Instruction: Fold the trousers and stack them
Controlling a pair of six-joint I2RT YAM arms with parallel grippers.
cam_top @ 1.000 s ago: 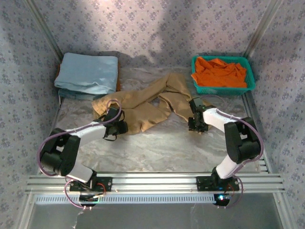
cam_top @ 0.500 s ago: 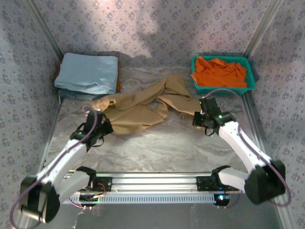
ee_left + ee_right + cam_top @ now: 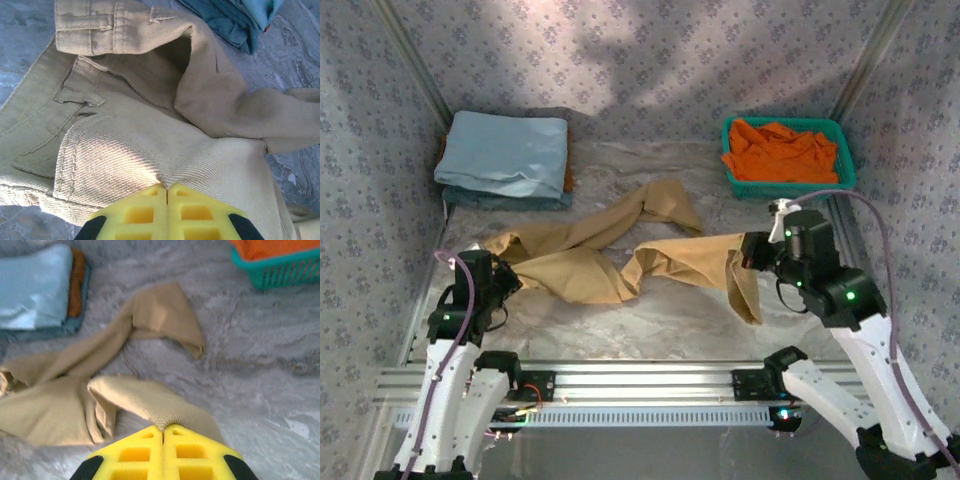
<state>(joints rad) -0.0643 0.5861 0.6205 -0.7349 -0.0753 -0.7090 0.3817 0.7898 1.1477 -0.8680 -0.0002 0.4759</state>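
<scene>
Khaki-tan trousers are sprawled across the middle of the table, with the waist end on the left. One leg runs off to the right and the other flops toward the far side, its end lying near the teal basket. The left gripper is down at the near left, and its yellow fingers are pressed together with a fold of cloth pinched between them, right by a pocket and the waistband. The right gripper is over on the right with its fingers squeezed together too, nipping the edge of a trouser leg. That bit is lifted off the table, so the cloth drapes down from the grip on the near side. A light blue folded cloth sits in the far left corner, well apart from the trousers' right leg. An orange garment is piled in the basket at the far right.
</scene>
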